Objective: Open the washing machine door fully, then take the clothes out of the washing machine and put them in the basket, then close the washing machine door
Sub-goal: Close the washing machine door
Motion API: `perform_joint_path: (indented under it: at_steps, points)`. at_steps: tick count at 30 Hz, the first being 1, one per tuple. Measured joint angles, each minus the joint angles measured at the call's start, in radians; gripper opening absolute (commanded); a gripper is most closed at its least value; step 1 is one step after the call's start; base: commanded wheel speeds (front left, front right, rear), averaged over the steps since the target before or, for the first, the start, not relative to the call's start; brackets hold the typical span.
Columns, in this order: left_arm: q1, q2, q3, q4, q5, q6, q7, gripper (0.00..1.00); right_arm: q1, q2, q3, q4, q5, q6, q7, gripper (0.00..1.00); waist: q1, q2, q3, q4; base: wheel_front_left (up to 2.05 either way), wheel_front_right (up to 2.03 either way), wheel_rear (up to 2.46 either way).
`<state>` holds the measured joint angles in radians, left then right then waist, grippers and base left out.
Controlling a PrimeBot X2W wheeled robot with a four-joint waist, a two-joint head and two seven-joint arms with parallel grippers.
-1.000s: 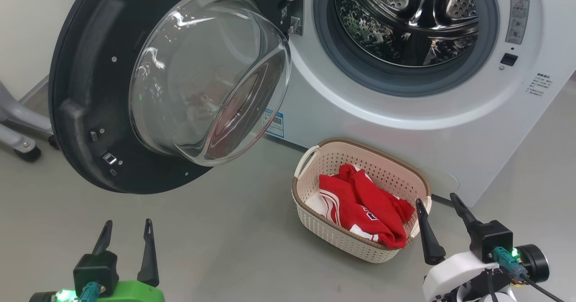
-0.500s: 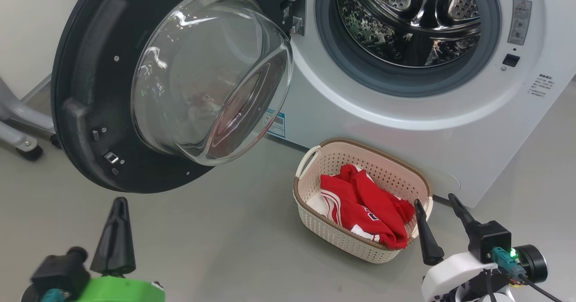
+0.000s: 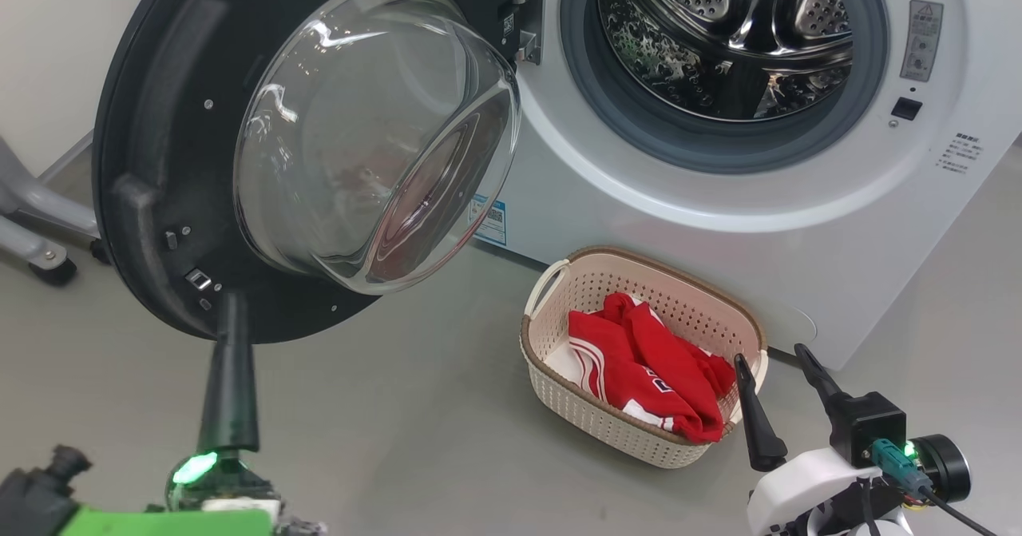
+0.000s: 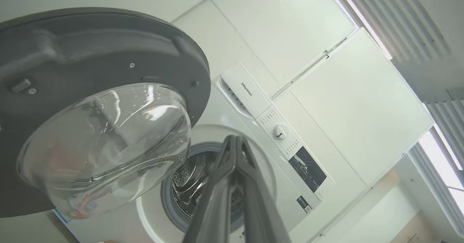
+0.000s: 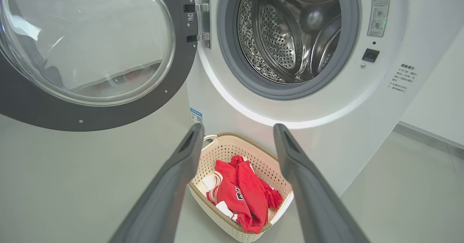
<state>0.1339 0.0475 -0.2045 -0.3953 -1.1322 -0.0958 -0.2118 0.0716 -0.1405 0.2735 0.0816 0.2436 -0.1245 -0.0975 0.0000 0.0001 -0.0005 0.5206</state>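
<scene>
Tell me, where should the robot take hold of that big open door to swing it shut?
Probably the black ring of the washing machine door at its free edge, by the latch, farthest from the hinge: most leverage there. Come from the left, behind that rim; the bulging glass bowl is smooth and offers no hold. The shut left gripper is nearest.

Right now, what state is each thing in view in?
Washing machine door, swung wide open.
Washing machine drum, no clothes visible inside.
Basket, upright, partly filled.
Red clothes, crumpled inside the basket.
Left claw, shut, empty.
Right claw, open, empty.
</scene>
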Motion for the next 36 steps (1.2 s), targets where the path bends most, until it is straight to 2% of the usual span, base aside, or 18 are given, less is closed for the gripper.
perform_joint_path:
  at_steps: [3,6,11,14,18,21,22,25,30,36]
  points:
    - [-0.003,-0.001,0.027,-0.055,-0.144,-0.016,-0.006,0.00,0.000,0.000,-0.001,0.000,0.000,0.000,0.001,1.00,0.0000,0.0000,0.001,0.000,0.00,0.00,0.00]
    - [-0.041,-0.001,0.137,-0.084,-0.283,-0.021,0.023,0.00,0.000,-0.002,-0.002,-0.001,0.000,0.000,0.006,1.00,0.0000,0.0000,0.004,0.001,0.00,0.00,0.00]
    - [-0.113,0.006,0.285,-0.098,-0.367,-0.023,0.044,0.00,0.000,-0.004,-0.003,-0.005,-0.004,0.000,0.008,1.00,0.0000,0.0000,0.015,0.003,0.00,0.00,0.00]
    - [-0.153,0.061,0.390,-0.064,-0.400,-0.023,0.045,0.00,0.000,-0.005,-0.003,-0.009,-0.005,0.000,0.012,1.00,0.0000,0.0000,0.022,0.004,0.00,0.00,0.00]
    - [-0.204,0.123,0.500,0.053,-0.469,-0.018,0.066,0.00,-0.001,-0.011,-0.002,-0.012,-0.007,0.000,0.018,1.00,0.0000,0.0000,0.029,0.005,0.00,0.00,0.00]
    - [-0.241,0.154,0.561,0.164,-0.532,0.012,0.080,0.00,-0.001,-0.013,-0.002,-0.012,-0.007,0.000,0.019,1.00,0.0000,0.0000,0.034,0.004,0.00,0.00,0.00]
    - [-0.271,0.185,0.599,0.233,-0.555,0.034,0.090,0.00,-0.002,-0.015,0.001,-0.013,-0.008,0.000,0.024,1.00,0.0000,0.0000,0.036,0.002,0.00,0.00,0.00]
    - [-0.307,0.247,0.637,0.322,-0.594,0.065,0.123,0.00,-0.003,-0.016,0.010,-0.018,-0.010,0.009,0.031,1.00,0.0000,-0.0001,0.041,-0.005,0.00,0.00,0.00]
    - [-0.377,0.300,0.633,0.454,-0.643,0.115,0.179,0.00,-0.007,-0.022,0.010,-0.024,-0.016,0.009,0.036,1.00,0.0000,0.0000,0.054,-0.019,0.00,0.00,0.00]
    - [-0.444,0.356,0.610,0.581,-0.649,0.175,0.225,0.00,-0.013,-0.025,0.015,-0.028,-0.019,0.011,0.041,1.00,0.0000,0.0000,0.071,-0.034,0.00,0.00,0.00]
